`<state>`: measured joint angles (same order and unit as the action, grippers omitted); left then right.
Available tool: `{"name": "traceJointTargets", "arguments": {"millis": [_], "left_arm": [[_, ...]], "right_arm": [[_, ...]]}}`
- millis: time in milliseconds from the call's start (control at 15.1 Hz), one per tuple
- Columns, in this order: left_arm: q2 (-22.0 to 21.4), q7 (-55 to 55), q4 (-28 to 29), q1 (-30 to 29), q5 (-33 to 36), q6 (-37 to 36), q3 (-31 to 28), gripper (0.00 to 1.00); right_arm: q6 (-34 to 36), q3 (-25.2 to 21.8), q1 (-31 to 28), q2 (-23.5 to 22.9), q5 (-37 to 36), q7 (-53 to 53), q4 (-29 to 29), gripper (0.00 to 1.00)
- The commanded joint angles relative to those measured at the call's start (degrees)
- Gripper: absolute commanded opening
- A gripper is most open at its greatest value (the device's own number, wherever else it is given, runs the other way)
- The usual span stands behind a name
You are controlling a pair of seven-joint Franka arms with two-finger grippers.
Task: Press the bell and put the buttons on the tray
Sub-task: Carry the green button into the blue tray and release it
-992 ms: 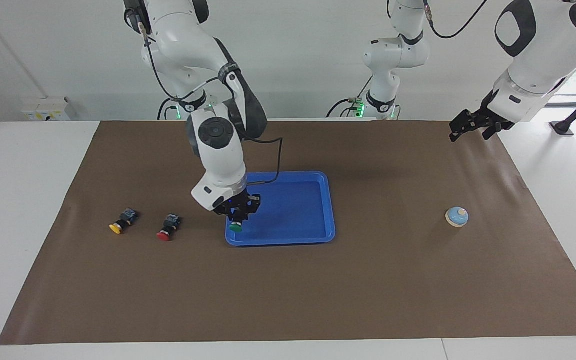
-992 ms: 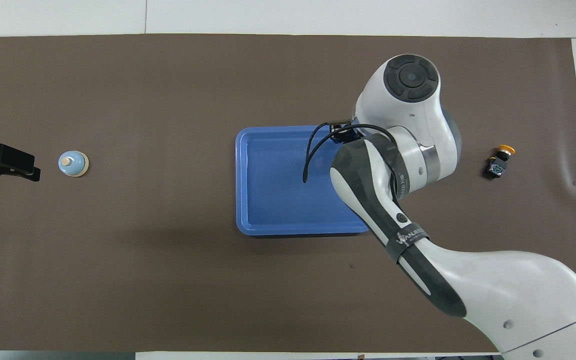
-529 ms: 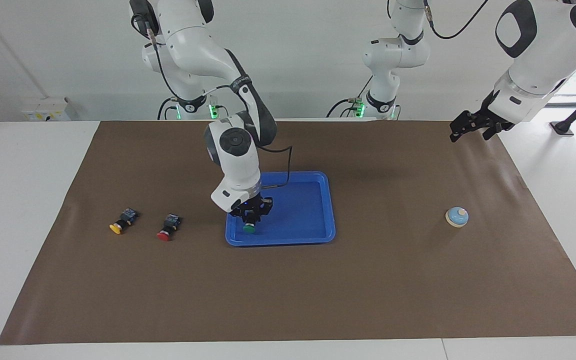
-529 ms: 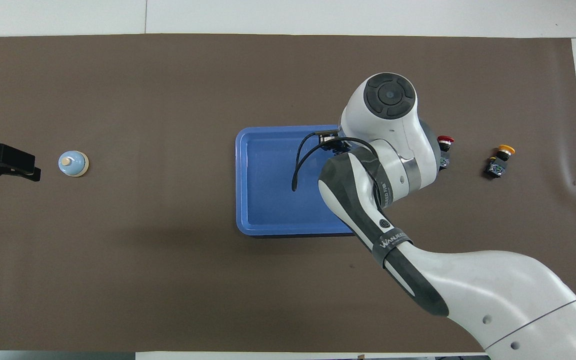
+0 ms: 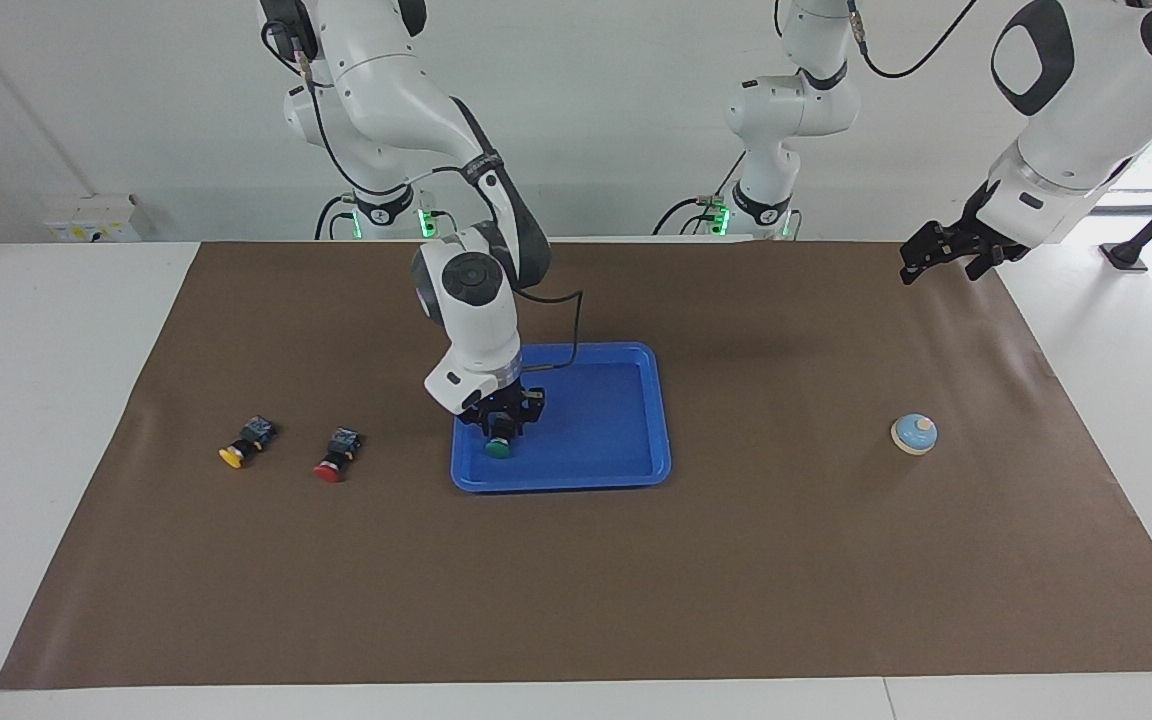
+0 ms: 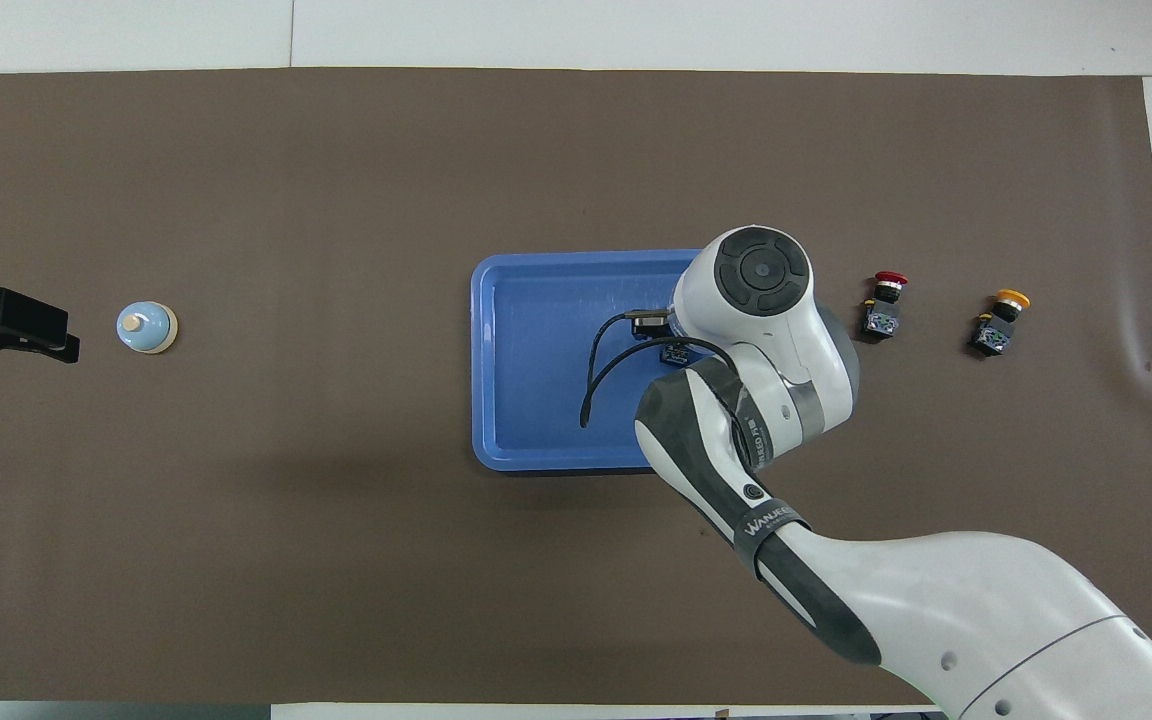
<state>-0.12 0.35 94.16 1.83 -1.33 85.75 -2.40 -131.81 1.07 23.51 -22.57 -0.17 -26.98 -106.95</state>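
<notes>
Right gripper is low over the tray corner nearest the red button, around the green button; grip state indeterminate. Yellow button lies beside red on the mat. Left gripper waits with fingers apart, raised at its own end; bell rests on the mat there.

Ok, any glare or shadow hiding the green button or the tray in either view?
Facing view: even light, no glare; the green button shows clearly in the blue tray under the right gripper. Overhead view: no glare, but the right arm hides the button and the tray's corner.
</notes>
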Motion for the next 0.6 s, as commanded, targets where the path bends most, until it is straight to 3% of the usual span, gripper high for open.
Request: {"name": "traceJointTargets", "arguments": {"millis": [0,265,529], "left_arm": [[0.12,-0.35,-0.56,-0.68,0.01,-1.03,0.38,1.0],[0.12,-0.35,-0.56,-0.68,0.01,-1.03,0.38,1.0],[0.12,-0.35,-0.56,-0.68,0.01,-1.03,0.38,1.0]], "right_arm": [[4.6,0.07,-1.09,3.31,0.08,-1.85,1.02,1.0],[19.82,-0.72,-6.52,4.2,-0.27,-0.19,12.1,1.0],[20.46,-0.72,-15.66,5.87,-0.62,8.42,10.46,1.0]]}}
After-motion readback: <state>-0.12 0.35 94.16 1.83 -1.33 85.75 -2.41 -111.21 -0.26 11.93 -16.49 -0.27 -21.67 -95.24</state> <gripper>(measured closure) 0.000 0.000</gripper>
